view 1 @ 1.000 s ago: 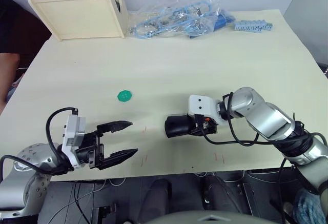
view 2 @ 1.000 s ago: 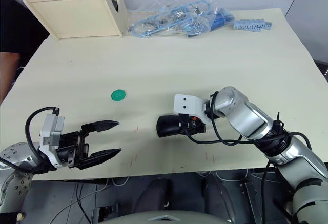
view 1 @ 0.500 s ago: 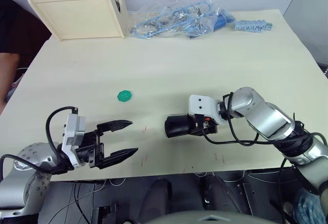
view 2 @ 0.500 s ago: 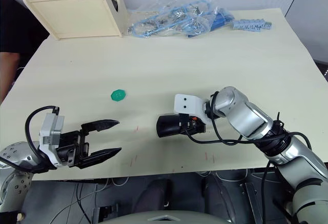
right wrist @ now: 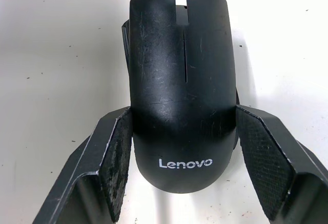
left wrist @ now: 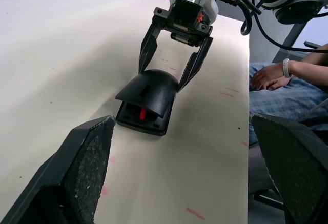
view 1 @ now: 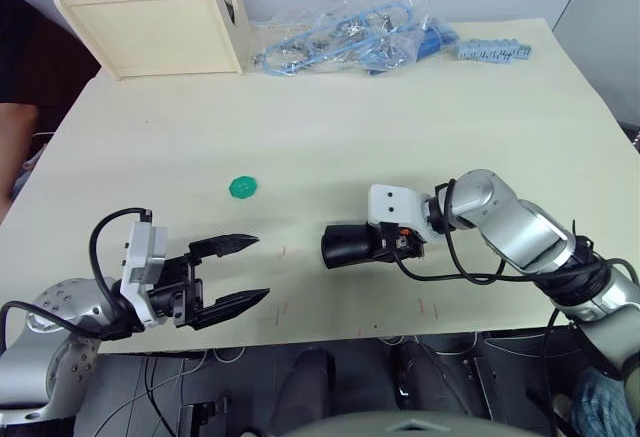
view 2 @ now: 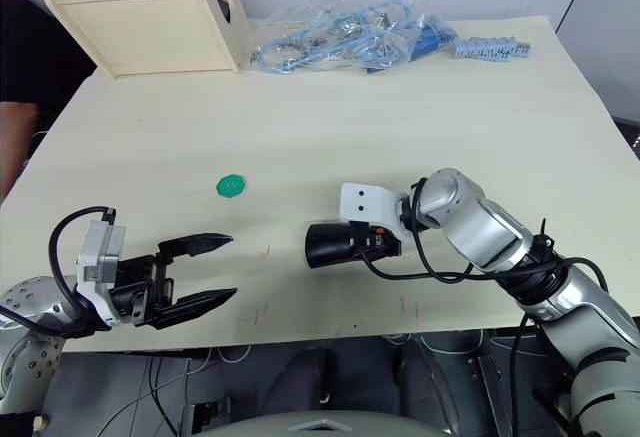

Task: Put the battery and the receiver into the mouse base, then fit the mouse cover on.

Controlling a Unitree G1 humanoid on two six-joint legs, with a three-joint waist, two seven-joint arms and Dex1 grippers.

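Right tool closed slightly since earlier. Mouse cover (right wrist: 180, 85) straddled by part-shut right tool (right wrist: 179, 157); left tool (view 1: 232, 274) open, idle. Risk: cover skewed on mouse base (left wrist: 141, 124) when pressed.

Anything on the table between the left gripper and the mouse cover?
Nothing but bare table with faint red marks, seen in the eye views and the left wrist view, between the left gripper and the mouse cover.

You see the Lenovo-marked mouse cover (right wrist: 182, 85) lying over the mouse base (right wrist: 125, 32) on the pale table (right wrist: 56, 55), with the right gripper (right wrist: 182, 170) straddling its rear, left pad touching, right pad touching too.
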